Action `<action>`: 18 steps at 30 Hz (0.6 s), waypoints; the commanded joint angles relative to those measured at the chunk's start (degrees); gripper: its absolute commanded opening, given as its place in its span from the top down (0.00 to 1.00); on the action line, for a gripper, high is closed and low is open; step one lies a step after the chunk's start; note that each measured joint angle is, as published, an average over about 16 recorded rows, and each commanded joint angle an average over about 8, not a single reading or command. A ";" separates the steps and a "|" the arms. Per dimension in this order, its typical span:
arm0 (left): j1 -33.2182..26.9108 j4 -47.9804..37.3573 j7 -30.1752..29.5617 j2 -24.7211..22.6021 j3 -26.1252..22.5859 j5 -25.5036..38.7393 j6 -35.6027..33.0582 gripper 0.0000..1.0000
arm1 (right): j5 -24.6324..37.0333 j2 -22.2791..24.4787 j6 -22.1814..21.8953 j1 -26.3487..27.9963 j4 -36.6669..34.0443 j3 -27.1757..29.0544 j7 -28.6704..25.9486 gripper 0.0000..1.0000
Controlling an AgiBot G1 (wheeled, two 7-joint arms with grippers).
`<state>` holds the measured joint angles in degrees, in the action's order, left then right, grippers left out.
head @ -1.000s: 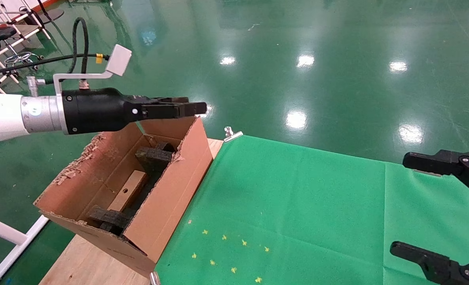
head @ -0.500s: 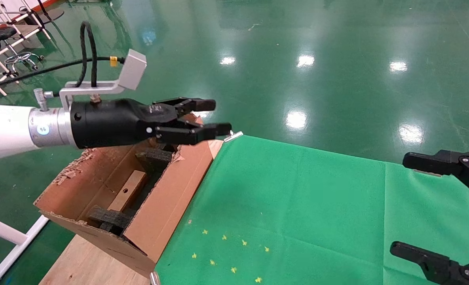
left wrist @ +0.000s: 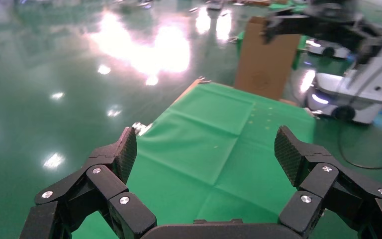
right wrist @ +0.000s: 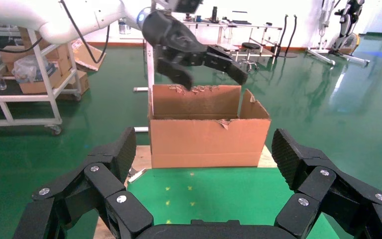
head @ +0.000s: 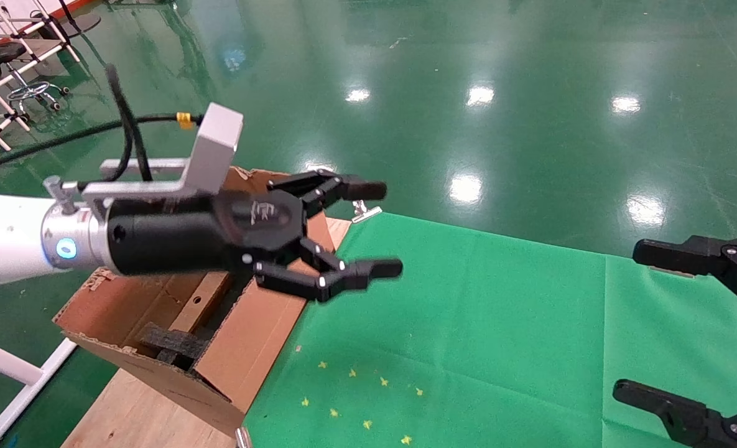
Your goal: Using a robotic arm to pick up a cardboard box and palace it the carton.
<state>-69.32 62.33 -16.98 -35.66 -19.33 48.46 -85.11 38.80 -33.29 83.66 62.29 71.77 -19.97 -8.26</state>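
The cardboard box [head: 201, 302] already lies in the carton [head: 262, 323] below the left gripper [head: 368, 229] — spread, empty; the right gripper [right wrist: 204, 164] is parked, spread.

White arm [head: 1, 239] with silver wrist and a glowing blue ring, ending in a matte black left gripper [head: 377, 227]. Black cable [head: 119, 121] with a yellow band. Plain brown carton [head: 244, 336] with paler torn edges, black foam blocks [head: 169, 342] inside. Light tan small box [head: 203, 298] with a dark round hole. Bright green cloth [head: 499, 311] scattered with small yellow star marks [head: 356, 398]. Pale wood table [head: 132, 417]. Glossy dark green floor [head: 530, 93] with white light reflections. Black right gripper [head: 704, 323].
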 commanded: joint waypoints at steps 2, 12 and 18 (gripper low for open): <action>2.04 2.96 1.64 0.17 0.87 -1.74 -0.15 0.00 | 0.00 0.00 0.00 0.00 0.00 0.00 0.00 0.00; 7.99 11.63 6.32 0.66 3.41 -6.80 -0.63 0.00 | -0.01 0.00 -0.01 -0.01 -0.01 0.00 0.00 0.00; 8.90 12.86 6.74 0.75 3.83 -7.65 -0.73 0.00 | -0.02 0.01 -0.02 -0.01 -0.02 0.00 0.00 0.00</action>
<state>-60.75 74.71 -10.38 -34.94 -15.65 41.11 -85.80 38.79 -33.29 83.64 62.28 71.76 -19.96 -8.26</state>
